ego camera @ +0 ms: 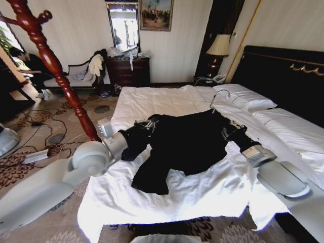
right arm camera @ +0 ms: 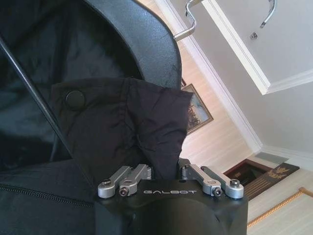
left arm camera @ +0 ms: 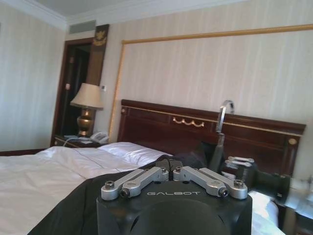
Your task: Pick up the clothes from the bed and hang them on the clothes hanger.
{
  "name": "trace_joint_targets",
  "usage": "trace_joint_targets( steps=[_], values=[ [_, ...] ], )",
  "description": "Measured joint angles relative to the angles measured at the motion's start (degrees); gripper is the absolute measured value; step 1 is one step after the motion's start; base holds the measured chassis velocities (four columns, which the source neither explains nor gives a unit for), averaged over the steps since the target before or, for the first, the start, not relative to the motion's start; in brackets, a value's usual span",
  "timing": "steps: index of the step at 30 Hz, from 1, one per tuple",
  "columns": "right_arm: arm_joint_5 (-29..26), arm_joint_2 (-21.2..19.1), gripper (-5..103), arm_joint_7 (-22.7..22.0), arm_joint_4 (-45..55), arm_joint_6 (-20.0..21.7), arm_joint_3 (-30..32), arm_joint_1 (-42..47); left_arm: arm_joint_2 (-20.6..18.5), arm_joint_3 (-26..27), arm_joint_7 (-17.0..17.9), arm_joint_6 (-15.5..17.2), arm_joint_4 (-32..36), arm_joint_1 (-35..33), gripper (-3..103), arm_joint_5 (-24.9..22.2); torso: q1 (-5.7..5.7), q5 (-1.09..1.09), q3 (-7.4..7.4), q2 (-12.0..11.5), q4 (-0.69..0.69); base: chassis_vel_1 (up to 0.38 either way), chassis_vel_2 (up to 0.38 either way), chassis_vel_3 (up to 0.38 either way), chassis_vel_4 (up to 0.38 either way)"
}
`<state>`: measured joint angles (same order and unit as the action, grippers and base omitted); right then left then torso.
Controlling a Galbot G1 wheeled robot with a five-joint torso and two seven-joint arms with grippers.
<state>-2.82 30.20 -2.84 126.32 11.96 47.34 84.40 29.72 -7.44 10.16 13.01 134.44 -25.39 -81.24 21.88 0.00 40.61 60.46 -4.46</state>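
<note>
Black clothes (ego camera: 187, 144) held up over the white bed (ego camera: 167, 101), left gripper (ego camera: 147, 125) and right gripper (ego camera: 229, 130) each with jaws clenched on the clothes, clothes hanger (ego camera: 50, 66) far left

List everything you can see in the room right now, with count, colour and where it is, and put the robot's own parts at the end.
coat: one, black, held up over the bed between both arms.
wire hook: one, silver, at the coat's collar, pointing up.
bed: one, white duvet, centre of the room.
pillows: at least two, white, by the headboard.
headboard: one, black with gold ornament, on the right.
coat stand: one, red-brown, twisted pole, left of the bed.
lamp: one, cream shade, on the nightstand.
dresser: one, dark wood, far wall.
left tool: at the coat's left edge.
right tool: at the coat's right edge.
</note>
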Motion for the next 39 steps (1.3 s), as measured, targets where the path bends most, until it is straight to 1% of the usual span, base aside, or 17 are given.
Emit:
trace_joint_targets(
  steps=[3,4,5,6,9,12,16,19,23,24,29,30,33,34,37,38,39],
  values=[
    [0.1,-0.2,21,-0.1,-0.6,-0.3,-0.2,-0.4,-1.0,1.1,-0.7,0.1,0.6,-0.4,0,-0.8,0.0,0.0,0.0,0.0,0.0,0.0,0.0,0.0,0.0],
    [0.3,-0.6,21,-0.4,-1.4,-0.4,-0.5,-1.1,-2.4,3.0,-1.3,0.4,1.5,-1.9,0,-1.8,0.0,0.01,0.0,0.0,0.0,0.0,0.0,0.0,0.0],
    [0.2,-1.1,21,-0.7,-1.7,1.2,-1.4,-2.3,-2.6,4.2,0.2,0.4,2.9,-4.4,0,-1.4,0.0,0.0,0.0,0.0,0.01,0.0,0.0,0.0,0.0],
    [0.1,-1.3,21,-0.7,-1.7,1.7,-1.5,-2.4,-2.3,4.1,1.0,0.4,3.2,-4.4,0,-1.2,0.0,-0.01,0.0,0.0,0.01,0.0,0.0,0.0,0.0],
    [-0.3,-1.8,21,-0.9,-1.5,3.0,-1.6,-2.7,-1.7,2.9,2.0,0.4,3.6,-3.2,0,-1.2,0.0,0.0,0.0,0.0,0.01,0.0,0.0,0.0,0.0],
    [-1.1,-2.9,21,-1.4,-0.9,5.7,-1.7,-3.7,0.0,-2.2,4.2,0.6,3.8,2.7,0,-1.3,0.0,0.0,0.0,0.0,-0.02,0.0,0.0,0.0,0.0],
    [-0.9,-3.6,21,-1.4,-1.2,7.5,-1.7,-4.1,1.2,-5.4,5.3,1.1,4.0,5.6,0,-1.5,0.0,0.0,0.0,0.0,-0.02,0.0,0.0,0.0,0.0],
    [-0.6,-3.7,21,-1.4,-1.6,8.3,-1.7,-4.2,1.3,-6.0,5.7,1.5,4.3,5.9,0,-1.7,0.0,0.0,0.0,0.0,0.0,0.0,0.0,0.0,0.0],
    [-0.8,-3.8,21,-1.4,-1.8,11.3,-3.4,-6.1,2.1,-7.3,7.3,2.2,4.2,7.7,0,-2.5,0.0,0.0,0.0,0.0,0.01,0.0,0.0,0.0,0.0],
    [-0.8,-3.8,21,-1.4,-1.8,11.3,-3.4,-6.1,2.1,-7.3,7.3,2.2,4.2,7.7,0,-2.5,0.0,0.0,0.0,0.0,0.01,0.0,0.0,0.0,0.0],
    [-4.6,-4.0,21,-4.3,-3.9,14.9,-9.8,-13.7,8.7,-15.5,10.7,3.1,-0.1,17.4,0,-3.5,0.01,0.01,0.01,0.0,0.0,0.0,0.0,0.0,0.0],
    [-4.6,-4.0,21,-4.3,-3.9,14.9,-9.8,-13.7,8.7,-15.5,10.7,3.1,-0.1,17.4,0,-3.5,0.01,0.01,0.01,0.0,0.0,0.0,0.0,0.0,0.0],
    [-5.6,-4.5,21,-4.9,-5.1,15.3,-10.4,-14.6,12.8,-19.9,11.8,3.4,-2.5,22.8,0,-3.7,0.01,0.01,0.01,0.0,-0.01,0.0,0.0,0.0,0.0],
    [-5.6,-4.5,21,-4.9,-5.1,15.3,-10.4,-14.6,12.8,-19.9,11.8,3.4,-2.5,22.8,0,-3.7,0.01,0.01,0.01,0.0,-0.01,0.0,0.0,0.0,0.0],
    [-5.8,-4.4,21,-5.0,-5.6,15.3,-9.0,-12.6,16.7,-22.5,12.8,4.0,-4.6,26.3,0,-3.8,0.01,0.01,0.01,0.0,0.0,0.0,0.0,0.0,0.0],
    [-5.8,-4.4,21,-5.0,-5.6,15.3,-9.0,-12.6,16.7,-22.5,12.8,4.0,-4.6,26.3,0,-3.8,0.01,0.01,0.01,0.0,0.0,0.0,0.0,0.0,0.0],
    [-5.8,-4.3,21,-5.1,-5.5,15.3,-8.7,-12.1,18.3,-23.3,13.2,4.0,-5.8,27.4,0,-3.6,0.0,0.01,0.01,0.0,0.0,0.0,0.0,0.0,0.0]
  ],
)
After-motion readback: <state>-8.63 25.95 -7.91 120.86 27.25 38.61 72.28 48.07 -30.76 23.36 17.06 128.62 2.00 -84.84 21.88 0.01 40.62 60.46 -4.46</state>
